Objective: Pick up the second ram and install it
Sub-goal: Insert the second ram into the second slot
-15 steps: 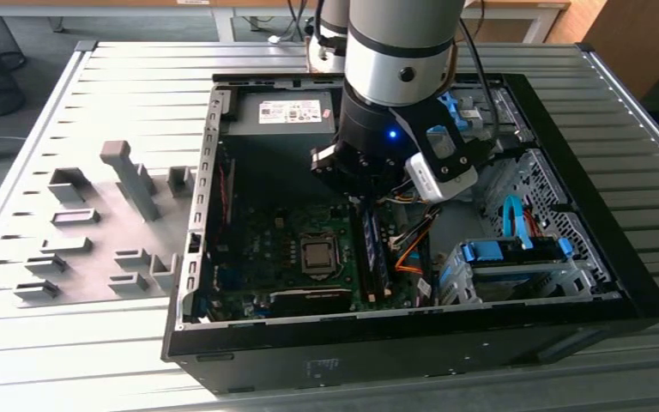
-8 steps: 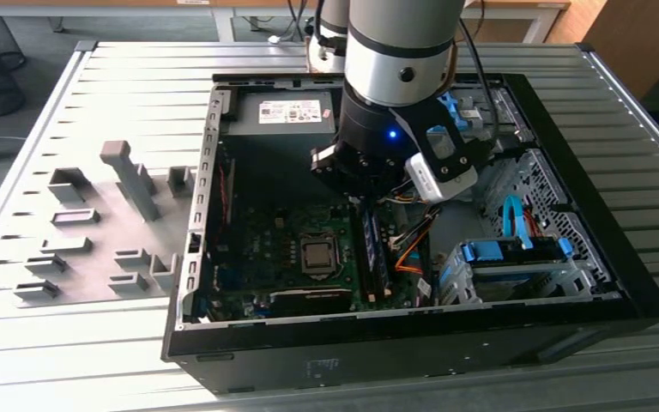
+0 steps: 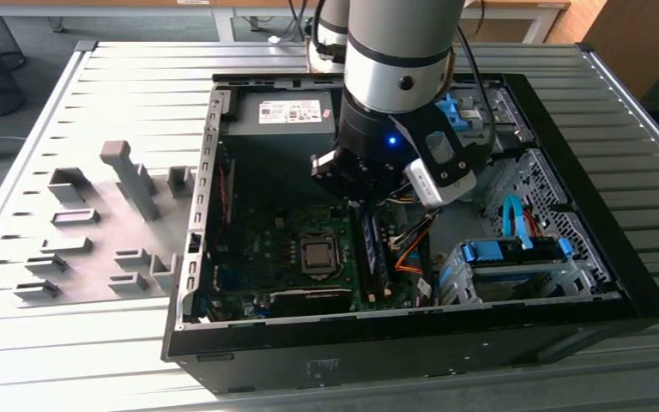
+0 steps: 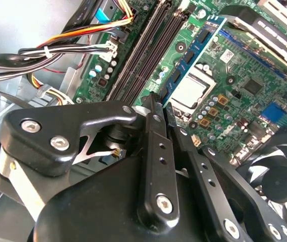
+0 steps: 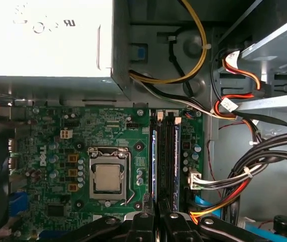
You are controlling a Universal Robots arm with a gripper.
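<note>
Grey fixture blocks [image 3: 135, 180]: they stand on the ribbed tabletop [image 3: 100, 343], well apart from the CPU socket [image 3: 319, 254], off to the exterior view's left and outside the open computer case [image 3: 604, 257].

CPU socket: it sits mid-board with its metal lid showing, and is plain in both wrist views [image 5: 107, 177].

Second ram [image 4: 191, 53]: a thin blue-green board with black chips. It is carried on edge just beside the CPU socket, between the socket and the long black memory slots [image 5: 166, 161]. In the first wrist view it shows as a narrow blue line [image 5: 154, 166] running parallel to the slots. I cannot tell whether it has touched a slot yet.

Jaws: the gripper [image 4: 162, 103] has them clenched on one end of the second ram, and the rest of the stick runs out past the fingertips over the board.

Handling: I'd judge it light, stiff and thin. It is fragile at the chips and the contact edge, and easy to twist in a pinch. The flat faces near the top edge look the safest place to hold it, and it needs to stay square to the slot.

Memory slots: they lie on the far side of the stick from the CPU socket. One seems to have a blue edge in it already.

Wire bundle [image 5: 244, 176]: it lies beyond the slots, well apart from the CPU socket.
</note>
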